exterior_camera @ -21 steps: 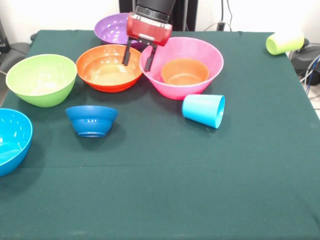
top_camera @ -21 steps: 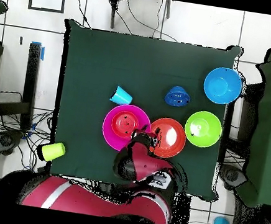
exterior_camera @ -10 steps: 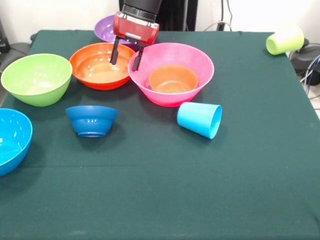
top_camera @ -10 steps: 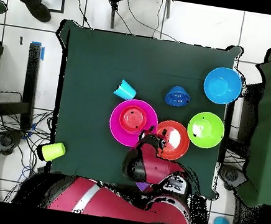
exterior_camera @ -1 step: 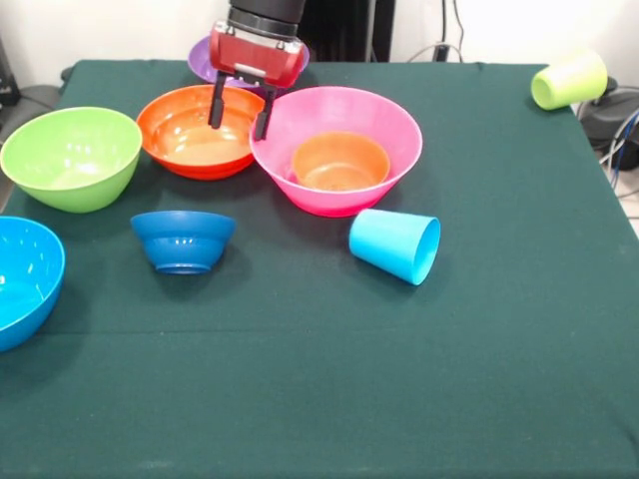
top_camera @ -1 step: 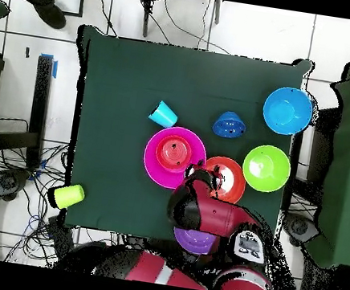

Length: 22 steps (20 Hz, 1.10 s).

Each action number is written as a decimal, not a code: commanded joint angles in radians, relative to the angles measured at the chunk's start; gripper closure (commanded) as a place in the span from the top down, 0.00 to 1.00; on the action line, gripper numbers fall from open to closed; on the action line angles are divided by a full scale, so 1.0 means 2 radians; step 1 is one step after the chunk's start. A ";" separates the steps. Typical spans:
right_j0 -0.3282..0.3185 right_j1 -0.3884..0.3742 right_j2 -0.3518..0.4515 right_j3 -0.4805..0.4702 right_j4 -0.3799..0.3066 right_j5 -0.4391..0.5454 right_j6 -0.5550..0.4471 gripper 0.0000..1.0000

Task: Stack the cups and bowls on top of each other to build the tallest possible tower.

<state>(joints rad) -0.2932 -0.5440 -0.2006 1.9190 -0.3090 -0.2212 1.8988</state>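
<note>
Seven bowls are on the green-clothed table (exterior_camera @ -1 step: pixel 300 379). Five are large: a pink bowl (exterior_camera @ -1 step: pixel 384 150), an orange-red bowl (exterior_camera @ -1 step: pixel 180 150), a lime green bowl (exterior_camera @ -1 step: pixel 70 160), a light blue bowl (exterior_camera @ -1 step: pixel 25 279) cut by the picture's edge, and a purple bowl (exterior_camera @ -1 step: pixel 200 60) mostly hidden behind the arm. Two are small: a dark blue bowl (exterior_camera @ -1 step: pixel 183 239) standing alone, and an orange bowl (exterior_camera @ -1 step: pixel 340 162) sitting inside the pink one. The other bowls hold nothing, as far as can be seen. The pink and orange-red bowls sit rim to rim; whether they touch cannot be told.

Two cups show, both lying on their sides: a light blue cup (exterior_camera @ -1 step: pixel 395 245) just in front of the pink bowl, and a lime green cup (exterior_camera @ -1 step: pixel 569 80) at the table's corner, well apart from the rest. No tower stands beyond the orange bowl nested in the pink.

The gripper (exterior_camera @ -1 step: pixel 240 112) hangs over the meeting rims of the orange-red and pink bowls, its two dark fingers (exterior_camera @ -1 step: pixel 215 105) parted with nothing between them; whether a tip touches a rim cannot be told
</note>
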 commanded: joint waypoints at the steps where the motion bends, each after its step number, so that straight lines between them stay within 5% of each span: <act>1: -0.015 -0.034 0.084 -0.048 -0.028 0.090 0.002 1.00; 12: -0.001 0.008 0.065 -0.070 -0.023 0.030 0.037 1.00; 22: -0.010 0.017 0.066 -0.091 0.061 0.118 0.067 1.00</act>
<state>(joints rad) -0.3072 -0.5619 -0.1643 1.8248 -0.2563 -0.1356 1.8988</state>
